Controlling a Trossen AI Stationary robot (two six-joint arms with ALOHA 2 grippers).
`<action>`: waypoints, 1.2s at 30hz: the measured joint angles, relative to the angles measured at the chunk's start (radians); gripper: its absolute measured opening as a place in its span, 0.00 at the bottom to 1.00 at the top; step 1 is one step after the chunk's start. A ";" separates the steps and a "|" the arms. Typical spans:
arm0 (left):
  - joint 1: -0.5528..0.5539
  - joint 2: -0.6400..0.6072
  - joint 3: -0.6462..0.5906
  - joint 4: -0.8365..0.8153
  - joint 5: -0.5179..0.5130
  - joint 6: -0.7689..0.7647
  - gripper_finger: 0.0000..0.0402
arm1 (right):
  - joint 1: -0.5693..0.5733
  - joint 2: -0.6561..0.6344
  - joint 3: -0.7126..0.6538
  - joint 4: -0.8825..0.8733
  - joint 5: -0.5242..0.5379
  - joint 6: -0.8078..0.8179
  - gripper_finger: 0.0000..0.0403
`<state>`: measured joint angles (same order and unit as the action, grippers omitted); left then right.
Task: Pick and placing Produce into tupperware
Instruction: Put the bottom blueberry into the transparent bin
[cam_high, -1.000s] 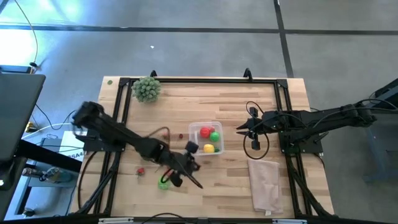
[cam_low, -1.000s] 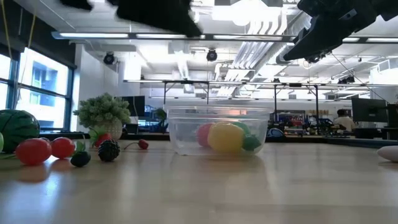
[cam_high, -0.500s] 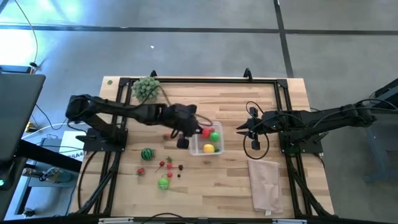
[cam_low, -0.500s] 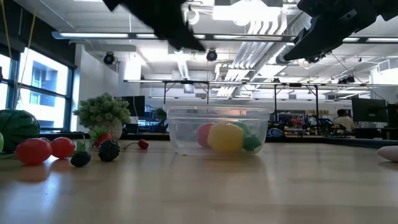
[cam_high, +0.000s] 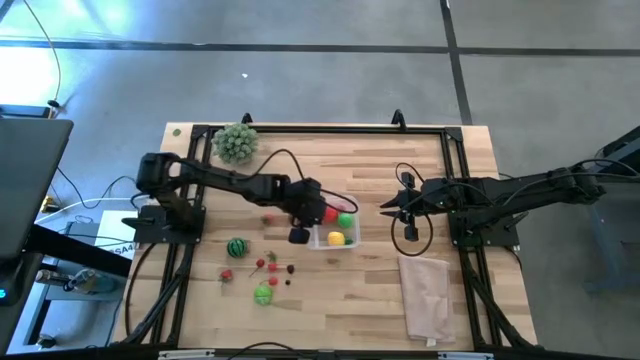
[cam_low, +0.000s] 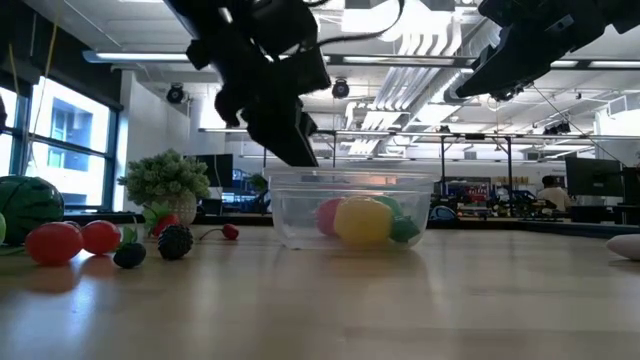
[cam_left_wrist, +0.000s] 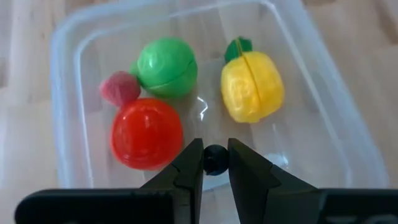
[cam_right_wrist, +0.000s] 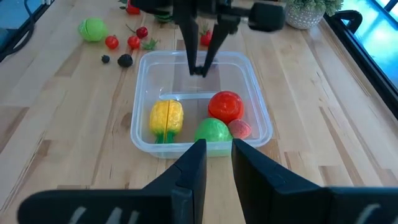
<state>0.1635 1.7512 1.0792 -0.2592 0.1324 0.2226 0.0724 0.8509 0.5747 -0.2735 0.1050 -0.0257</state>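
Left wrist view: the left pincer is nearly closed on a tiny dark berry, pinched between its two fingertips above the near edge of the tupperware. That container is clear plastic, squarish with rounded corners, and sits on the wooden table. Inside it lie a glossy red ball-shaped fruit, a bright green round fruit, a small pinkish-red piece touching both, and a yellow fruit with a green leaf, set apart from the rest.

On the table beside the container, on the left arm's side, more produce lies loose: a dark-striped green ball, small red pieces, a green fruit and dark berries.

The right pincer hangs above the table on the tupperware's other side, its fingers close together and gripping nothing. A folded beige cloth lies near it, and a bushy pale-green plant stands at the far edge.
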 joint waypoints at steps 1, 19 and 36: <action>0.000 0.011 0.008 -0.004 -0.001 0.000 0.14 | 0.000 0.000 0.000 0.000 0.000 0.000 0.17; -0.001 0.153 0.126 -0.103 -0.009 0.015 0.14 | 0.000 0.000 0.000 0.000 0.000 0.000 0.17; -0.042 0.140 0.126 -0.102 -0.012 0.038 0.16 | 0.000 0.000 0.000 0.000 0.000 0.000 0.17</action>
<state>0.1216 1.8915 1.2057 -0.3612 0.1209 0.2608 0.0723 0.8509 0.5747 -0.2733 0.1051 -0.0257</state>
